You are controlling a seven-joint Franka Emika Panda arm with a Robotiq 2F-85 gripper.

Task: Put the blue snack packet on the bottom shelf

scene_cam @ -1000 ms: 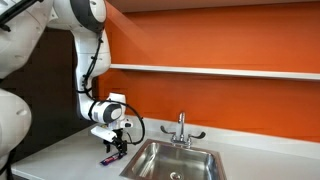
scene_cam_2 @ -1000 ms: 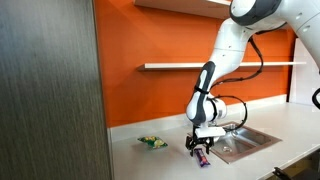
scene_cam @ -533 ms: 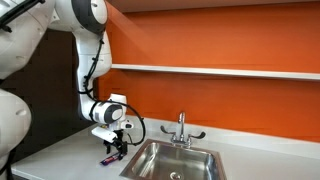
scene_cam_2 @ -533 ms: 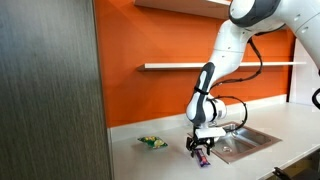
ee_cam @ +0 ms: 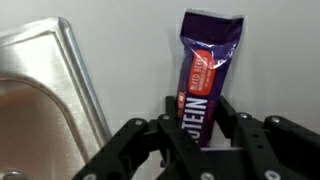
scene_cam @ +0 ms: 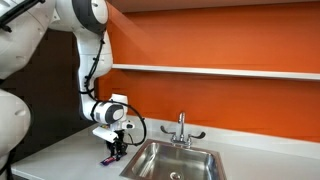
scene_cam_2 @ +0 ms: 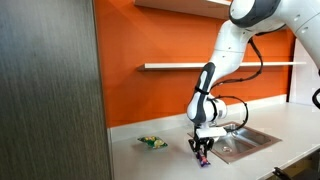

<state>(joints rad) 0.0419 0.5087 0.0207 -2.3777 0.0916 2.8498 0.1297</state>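
The blue snack packet [ee_cam: 205,65], a slim dark purple-blue bar wrapper with an orange label, lies flat on the grey countertop just beside the sink's rim. My gripper [ee_cam: 197,120] points down over its near end, and the black fingers press against both long sides of the wrapper. In both exterior views the gripper [scene_cam: 113,152] [scene_cam_2: 201,152] stands low on the counter with the packet [scene_cam: 106,159] [scene_cam_2: 204,160] under it. The bottom shelf [scene_cam: 220,71] [scene_cam_2: 200,66], a long white ledge, runs across the orange wall well above.
The steel sink [scene_cam: 175,160] [scene_cam_2: 240,142] [ee_cam: 40,90] with its faucet [scene_cam: 181,128] lies right next to the gripper. A green packet [scene_cam_2: 152,142] sits on the counter near the wall. A tall dark cabinet [scene_cam_2: 50,90] stands at one end.
The jaws have closed in from wide open onto the sides of the blue snack packet. The arm and the packet stay in the same place.
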